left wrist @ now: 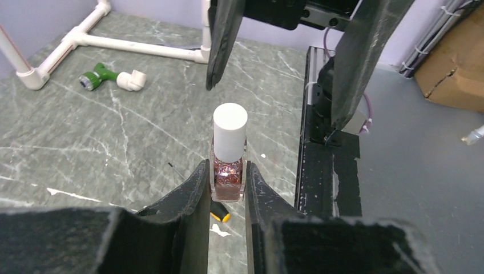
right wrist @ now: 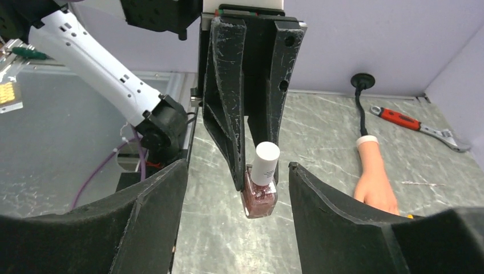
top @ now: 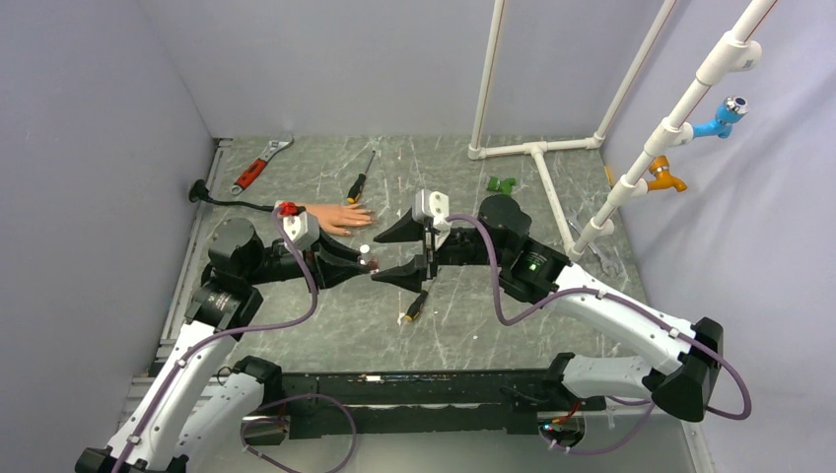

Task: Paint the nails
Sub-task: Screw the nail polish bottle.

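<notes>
Nails indiscernible on mannequin hand (top: 335, 218); left hand (left wrist: 227, 172) clamping one polish bottle (right wrist: 259, 198), reddish glitter inside; right hand (right wrist: 238, 168) gaping near cap (left wrist: 230, 131).

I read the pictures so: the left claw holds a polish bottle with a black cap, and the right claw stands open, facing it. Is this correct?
Not quite: the cap is white, not black, as the left wrist view shows. The rest holds: the left claw grips the polish bottle, and the right claw stands open, facing it.
</notes>
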